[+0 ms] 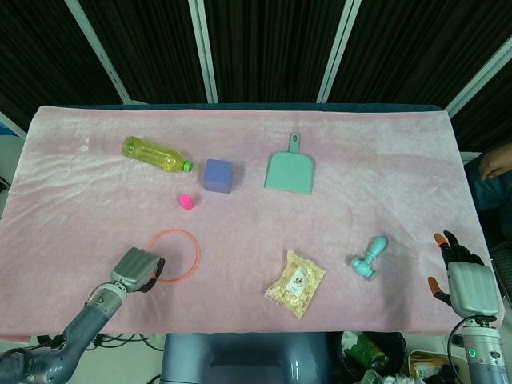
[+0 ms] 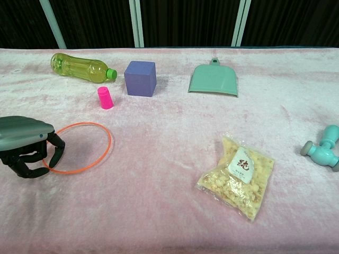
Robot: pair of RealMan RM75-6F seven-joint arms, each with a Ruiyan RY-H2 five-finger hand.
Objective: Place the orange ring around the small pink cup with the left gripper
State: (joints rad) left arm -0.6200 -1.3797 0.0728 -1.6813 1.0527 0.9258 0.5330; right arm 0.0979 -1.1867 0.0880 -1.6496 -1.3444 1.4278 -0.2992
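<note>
The orange ring (image 1: 176, 231) (image 2: 110, 144) lies near the front left of the pink cloth. My left hand (image 1: 138, 270) (image 2: 26, 148) grips its near-left edge, fingers curled over the thin band. The small pink cup (image 1: 186, 202) (image 2: 105, 98) stands upright beyond the ring, apart from it, just left of the purple cube. My right hand (image 1: 460, 280) hovers over the table's front right corner with its fingers apart and nothing in it; the chest view does not show it.
A yellow bottle (image 2: 79, 67) lies behind the cup. A purple cube (image 2: 140, 78) and a green dustpan (image 2: 213, 80) sit mid-table. A snack bag (image 2: 237, 174) and a teal toy (image 2: 323, 148) lie to the right.
</note>
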